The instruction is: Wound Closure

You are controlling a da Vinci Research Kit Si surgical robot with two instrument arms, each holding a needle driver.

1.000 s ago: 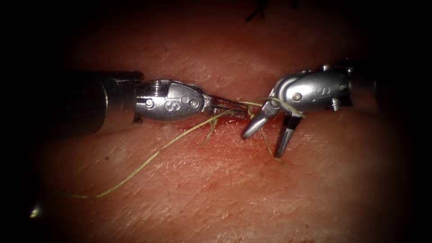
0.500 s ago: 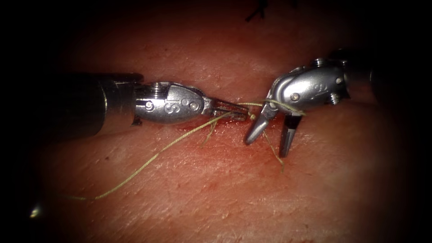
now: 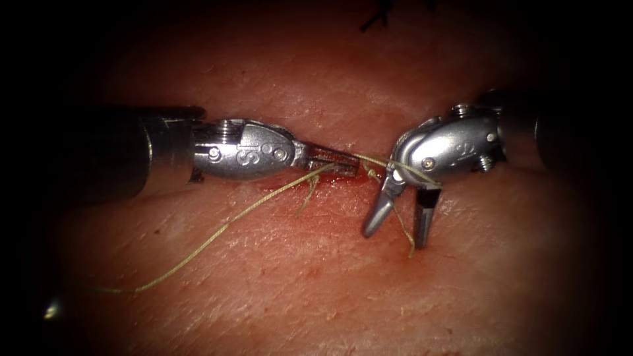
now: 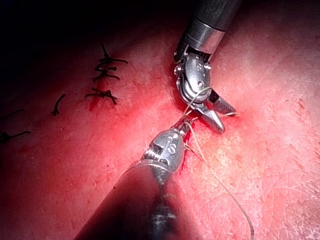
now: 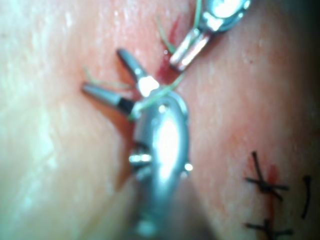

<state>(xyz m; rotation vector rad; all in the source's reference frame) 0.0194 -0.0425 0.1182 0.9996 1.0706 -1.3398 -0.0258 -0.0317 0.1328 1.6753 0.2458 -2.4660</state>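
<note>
The left tool [image 3: 346, 162] lies level over the cut [image 3: 333, 177], jaws clenched on the thread [image 3: 217, 232] near the wound; the right tool [image 3: 402, 221] stands just beside it, jaws released and pointing down at the tissue [image 3: 316, 283], grasping nothing, with a loop of thread draped over its wrist; a long tail trails left across the tissue; the needle cannot be made out; old dark stitches [image 4: 104, 75] lie well apart.

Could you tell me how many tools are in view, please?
2. The left tool, from the left, is shut on the thread at the cut; the right tool, to its right, has open jaws holding nothing.
</note>
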